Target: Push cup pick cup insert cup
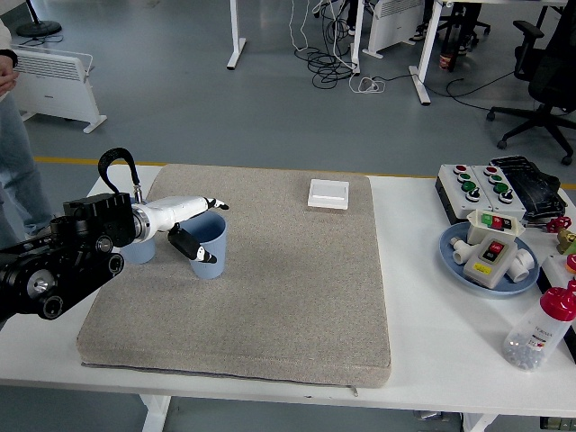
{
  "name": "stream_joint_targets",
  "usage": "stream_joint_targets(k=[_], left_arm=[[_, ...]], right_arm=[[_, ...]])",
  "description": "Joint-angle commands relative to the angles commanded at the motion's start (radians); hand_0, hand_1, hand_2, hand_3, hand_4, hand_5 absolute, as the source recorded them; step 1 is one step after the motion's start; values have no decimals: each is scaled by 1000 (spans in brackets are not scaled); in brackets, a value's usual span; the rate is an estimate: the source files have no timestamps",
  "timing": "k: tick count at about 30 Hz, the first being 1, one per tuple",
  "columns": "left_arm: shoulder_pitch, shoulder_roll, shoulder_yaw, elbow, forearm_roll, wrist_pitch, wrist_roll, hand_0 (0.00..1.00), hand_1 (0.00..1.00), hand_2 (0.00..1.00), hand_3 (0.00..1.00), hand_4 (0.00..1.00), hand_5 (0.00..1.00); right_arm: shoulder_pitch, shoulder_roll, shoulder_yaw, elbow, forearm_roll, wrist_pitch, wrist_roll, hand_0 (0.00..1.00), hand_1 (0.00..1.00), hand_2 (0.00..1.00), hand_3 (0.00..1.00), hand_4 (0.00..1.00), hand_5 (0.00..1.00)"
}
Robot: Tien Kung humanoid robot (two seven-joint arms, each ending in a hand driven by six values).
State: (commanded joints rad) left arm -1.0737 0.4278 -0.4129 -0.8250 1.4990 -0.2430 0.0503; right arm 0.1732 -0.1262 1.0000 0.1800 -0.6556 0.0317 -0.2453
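A light blue cup (212,255) stands upright on the left part of the grey mat (270,306). My left hand (218,232), white with black fingertips, reaches in from the left and straddles this cup. Its fingers (212,204) lie along the far rim and the thumb rests against the near left wall. A second light blue cup (141,252) stands just to the left, mostly hidden behind my left wrist. My right arm does not show.
A white switch plate (328,193) lies at the mat's far edge. On the right are button boxes (490,184), a blue plate (450,255) with parts and a red-capped bottle (542,329). A person (13,135) stands at the far left.
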Motion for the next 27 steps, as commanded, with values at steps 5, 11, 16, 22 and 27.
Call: stream_joint_targets(k=[5,11,16,22,27], left_arm=[[4,2,-2,6,2,-2,-8,714,788,950,796,701,15],[16,11,-4,-5,5,16,-55,524,650,819,554,568,2],[27,20,-16,-26,-17,21,-67,498,536,601,452,458,2],[45,60,-65,-88,-79,31,-72,500,471,468,391,516,2],[59,134,-174,-216,-112,15,-38,538,404,411,354,522,2]], right_arm=[[0,-1,0,0,0,0,0,782,724,732,631,310,582],[-1,0,0,0,0,-1,0,782,724,731,631,310,582],[-1,0,1,0,1,-1,0,782,724,729,631,310,581],[-1,1,2,0,3,-2,1,782,724,731,631,310,580],[-5,1,-1,0,15,-2,6,782,724,731,631,311,581]])
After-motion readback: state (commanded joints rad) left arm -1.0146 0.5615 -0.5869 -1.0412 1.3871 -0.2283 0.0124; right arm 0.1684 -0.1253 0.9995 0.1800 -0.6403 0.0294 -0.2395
